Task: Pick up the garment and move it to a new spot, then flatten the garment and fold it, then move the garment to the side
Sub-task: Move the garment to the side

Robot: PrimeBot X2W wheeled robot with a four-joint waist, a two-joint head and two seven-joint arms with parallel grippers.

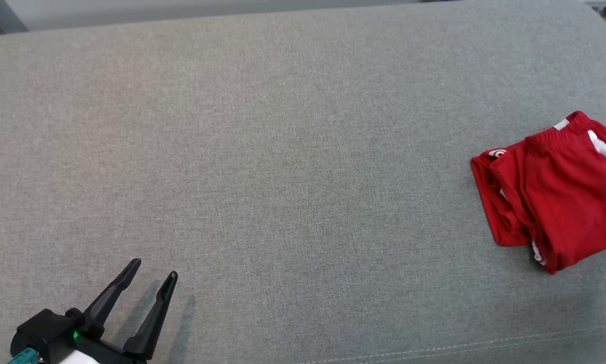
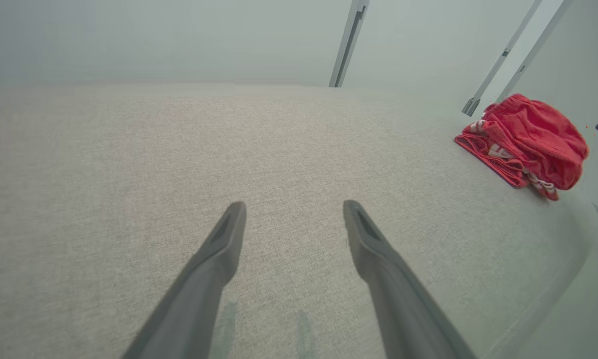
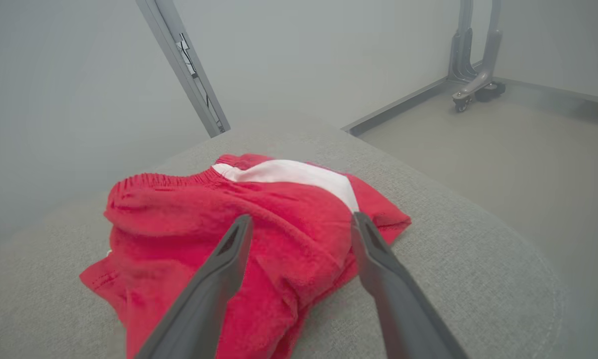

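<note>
Nearest me, at 7 o'clock, my left gripper (image 1: 154,269) hangs wide open and empty over the grey padded surface (image 1: 282,151). Out at 3 o'clock the folded red garment (image 1: 550,202) lies near the edge. My right gripper (image 3: 299,222) hovers spread above it, gripping nothing. The cloth looks light, limp and loosely layered, so I'd pinch through the thick elastic waistband.
</note>
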